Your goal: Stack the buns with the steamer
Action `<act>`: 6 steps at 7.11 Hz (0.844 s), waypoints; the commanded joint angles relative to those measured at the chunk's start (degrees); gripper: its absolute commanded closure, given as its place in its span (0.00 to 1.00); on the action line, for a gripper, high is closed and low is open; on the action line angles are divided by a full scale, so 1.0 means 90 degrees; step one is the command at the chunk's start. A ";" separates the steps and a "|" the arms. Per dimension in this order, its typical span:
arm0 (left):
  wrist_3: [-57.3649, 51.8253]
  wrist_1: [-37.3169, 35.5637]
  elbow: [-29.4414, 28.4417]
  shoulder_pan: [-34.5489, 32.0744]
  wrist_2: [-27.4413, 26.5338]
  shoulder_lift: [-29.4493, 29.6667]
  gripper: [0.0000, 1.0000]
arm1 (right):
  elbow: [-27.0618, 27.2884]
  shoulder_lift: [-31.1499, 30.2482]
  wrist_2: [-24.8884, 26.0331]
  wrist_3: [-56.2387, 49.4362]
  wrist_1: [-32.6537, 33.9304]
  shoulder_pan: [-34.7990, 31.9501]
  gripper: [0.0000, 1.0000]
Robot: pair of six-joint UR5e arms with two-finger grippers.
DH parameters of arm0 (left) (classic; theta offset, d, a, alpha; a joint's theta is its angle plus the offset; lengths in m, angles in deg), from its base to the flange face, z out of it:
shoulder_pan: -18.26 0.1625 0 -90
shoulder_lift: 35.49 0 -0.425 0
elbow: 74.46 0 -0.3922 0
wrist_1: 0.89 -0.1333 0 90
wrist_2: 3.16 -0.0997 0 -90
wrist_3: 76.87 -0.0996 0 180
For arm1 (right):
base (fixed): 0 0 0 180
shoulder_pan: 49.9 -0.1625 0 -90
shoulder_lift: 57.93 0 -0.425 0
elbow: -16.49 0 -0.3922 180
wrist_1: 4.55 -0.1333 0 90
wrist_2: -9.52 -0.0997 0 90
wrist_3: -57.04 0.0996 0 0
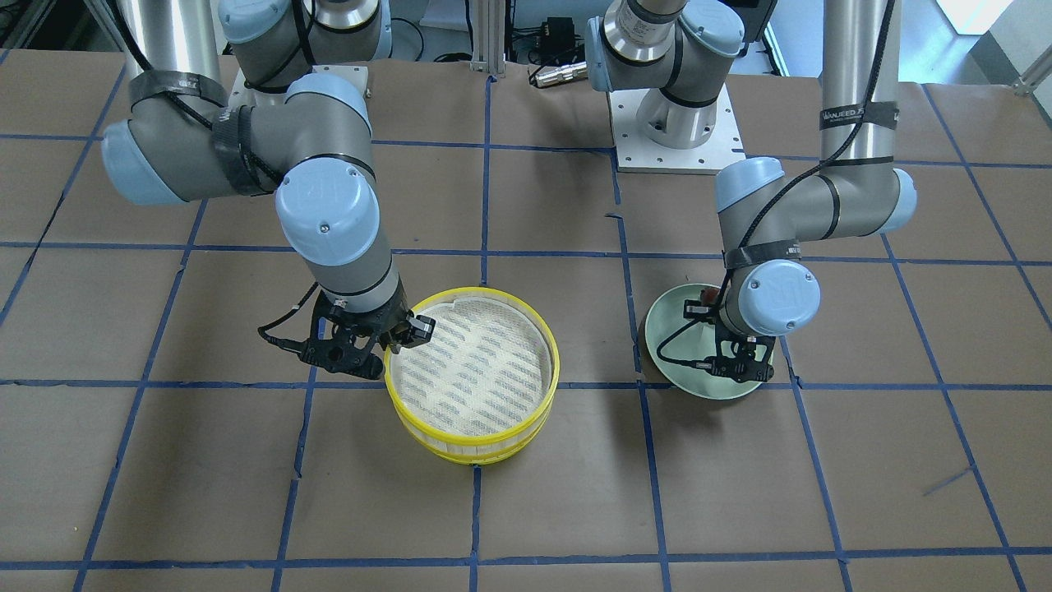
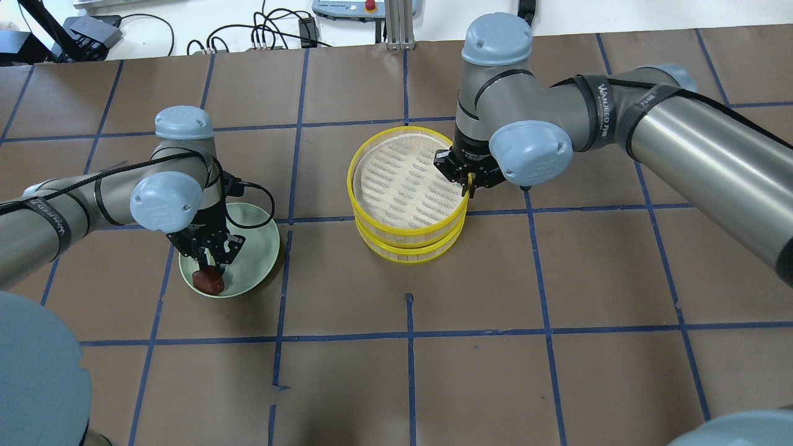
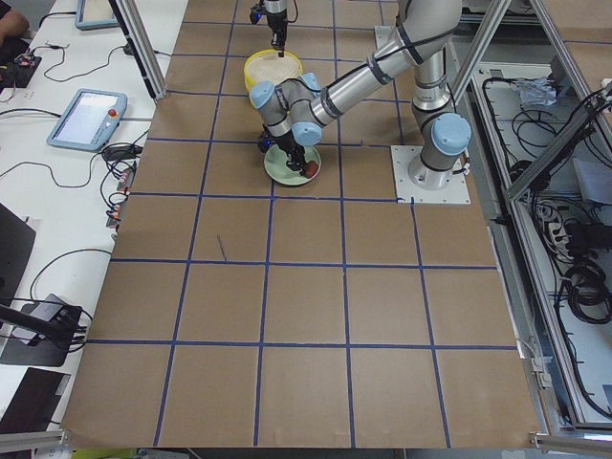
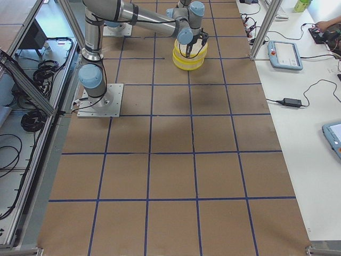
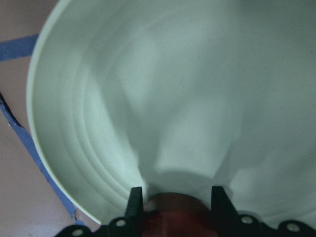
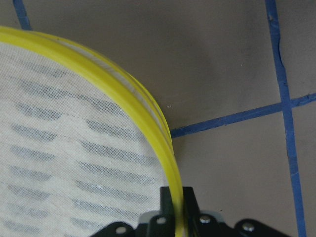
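Observation:
The yellow-rimmed steamer (image 1: 555,362) has two tiers stacked, with an empty mesh floor on top; it also shows in the overhead view (image 2: 354,186). My right gripper (image 2: 466,186) is shut on the top tier's rim (image 6: 143,103), one finger inside and one outside. The reddish-brown bun (image 2: 208,282) lies at the near edge of the pale green plate (image 2: 257,241). My left gripper (image 2: 209,263) is down in the plate, closing on this bun (image 5: 173,215), which is between its fingers. The white bun is hidden.
Brown paper with a blue tape grid covers the table (image 2: 533,297). The plate and the steamer stand about one grid square apart. Cables and a controller pendant (image 2: 365,7) lie beyond the table's far edge.

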 commanded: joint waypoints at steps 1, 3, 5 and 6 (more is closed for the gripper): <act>0.0201 0.0418 -0.0582 -0.0037 0.0434 -0.0018 0.93 | 0.0014 0.0035 0.0012 0.0000 -0.0002 -0.0006 0.85; 0.1076 0.1744 -0.1986 -0.0144 0.0731 0.0079 0.93 | 0.0024 0.0025 0.0022 -0.0049 -0.0002 0.0003 0.20; 0.2332 0.1412 -0.2577 -0.0844 0.1828 -0.0028 0.93 | -0.0122 -0.0324 0.0002 -0.0893 -0.0157 0.0516 0.02; 0.3434 0.1205 -0.2637 -0.1380 0.2134 -0.0048 0.92 | -0.0229 -0.0752 -0.0095 -0.1624 -0.0652 0.1198 0.02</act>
